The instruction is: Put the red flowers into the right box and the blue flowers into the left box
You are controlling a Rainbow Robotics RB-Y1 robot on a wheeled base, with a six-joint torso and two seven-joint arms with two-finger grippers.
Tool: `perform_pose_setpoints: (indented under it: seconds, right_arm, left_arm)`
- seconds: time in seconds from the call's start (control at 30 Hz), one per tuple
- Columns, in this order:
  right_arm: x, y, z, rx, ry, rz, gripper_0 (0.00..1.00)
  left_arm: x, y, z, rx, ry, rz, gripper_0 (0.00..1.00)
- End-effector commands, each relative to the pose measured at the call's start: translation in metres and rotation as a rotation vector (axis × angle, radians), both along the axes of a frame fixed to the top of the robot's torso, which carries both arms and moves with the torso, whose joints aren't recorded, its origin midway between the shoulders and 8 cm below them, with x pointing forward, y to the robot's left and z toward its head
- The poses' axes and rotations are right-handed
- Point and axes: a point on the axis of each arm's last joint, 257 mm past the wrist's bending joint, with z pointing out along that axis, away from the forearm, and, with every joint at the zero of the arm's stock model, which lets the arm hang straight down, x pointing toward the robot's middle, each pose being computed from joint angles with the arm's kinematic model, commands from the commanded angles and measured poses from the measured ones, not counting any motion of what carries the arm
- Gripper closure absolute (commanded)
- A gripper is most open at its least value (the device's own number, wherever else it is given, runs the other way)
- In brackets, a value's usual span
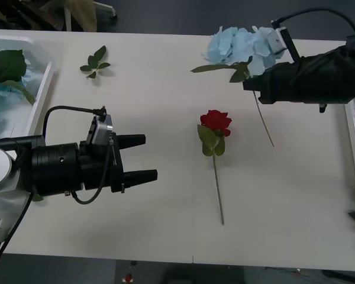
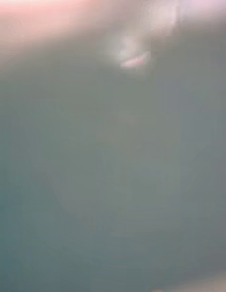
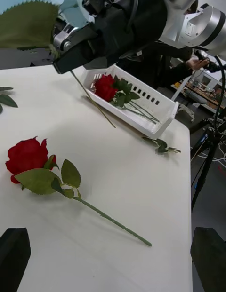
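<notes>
While one red rose with a thin green stem (image 1: 215,124) lies flat in the middle of the white counter (image 1: 165,106), its head points to the far side and its long stem runs straight back toward the robot. One pale blue flower with big soft petals (image 1: 239,46) is at the far right of the counter, and its thin stem slants down toward the near right. The black right gripper (image 1: 249,84) is at that stem, just under the blue petals, but I cannot tell if its jaws are pinching it. The black left gripper (image 1: 143,157) hangs over the near left of the counter with its jaws spread apart, holding nothing, and it points at the rose. The left white plastic tray (image 1: 40,94) holds blue petals and a big green leaf. The right white tray (image 3: 155,122) has slots in its wall, and the left wrist view shows one red rose (image 3: 104,86) lying inside it with stems beside it. One small loose green leaf sprig (image 1: 94,62) lies at the far left.
</notes>
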Motion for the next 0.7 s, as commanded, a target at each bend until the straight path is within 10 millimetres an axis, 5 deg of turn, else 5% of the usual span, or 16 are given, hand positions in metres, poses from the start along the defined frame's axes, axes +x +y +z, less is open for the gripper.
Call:
perform_pose_setpoints:
  seconds: [0.03,0.47,0.5,0.7]
  right_arm:
    - [-0.014,0.036,0.042,0.021,-0.160,0.147,1.00]
    - [-0.051,0.081,0.089,0.160,-0.347,0.379,1.00]
    - [-0.055,0.084,0.091,0.171,-0.364,0.396,1.00]
    - [-0.077,0.097,0.093,0.230,-0.402,0.493,1.00]
  left_arm:
    - [-0.002,-0.004,0.012,0.010,-0.057,-0.028,0.00]
    - [-0.002,-0.004,0.012,0.010,-0.057,-0.028,0.00]
    - [-0.008,0.000,-0.009,-0.007,0.009,-0.009,0.00]
    - [-0.004,0.011,0.027,-0.026,-0.064,-0.019,0.00]
